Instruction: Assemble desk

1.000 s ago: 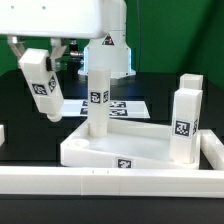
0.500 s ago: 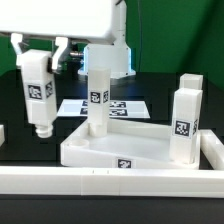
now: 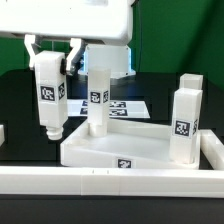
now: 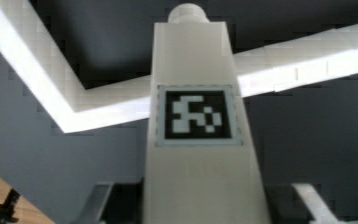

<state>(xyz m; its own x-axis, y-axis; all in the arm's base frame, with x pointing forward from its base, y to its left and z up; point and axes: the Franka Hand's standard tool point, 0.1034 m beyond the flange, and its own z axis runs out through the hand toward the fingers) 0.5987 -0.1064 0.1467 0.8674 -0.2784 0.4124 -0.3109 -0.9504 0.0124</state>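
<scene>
While the gripper (image 3: 50, 62) clamps a leg (image 3: 49, 100) by its upper end, that leg hangs upright below the fingers (image 3: 31, 49), tag facing the exterior camera, its pegged lower tip clear of the bench (image 3: 20, 105). Jaws sit at a narrow spacing, closed on the leg's sides. Wrist view: the held leg (image 4: 201, 110) runs straight out from the gripper, tag in full view, round peg at the far end; beyond it lies a corner of the white rail on the dark bench.

Slab (image 3: 125, 150) lies flat on the bench, below the gripper and toward the exterior view's right; the leg tip hangs just off its near corner, above rim level. Three more legs stand upright on the slab: one (image 3: 98, 98) just beside the held leg, two (image 3: 184, 125) well apart at the right end. Marker board (image 3: 120, 107) lies behind the slab. Rail (image 3: 100, 178) lies in front of the slab.
</scene>
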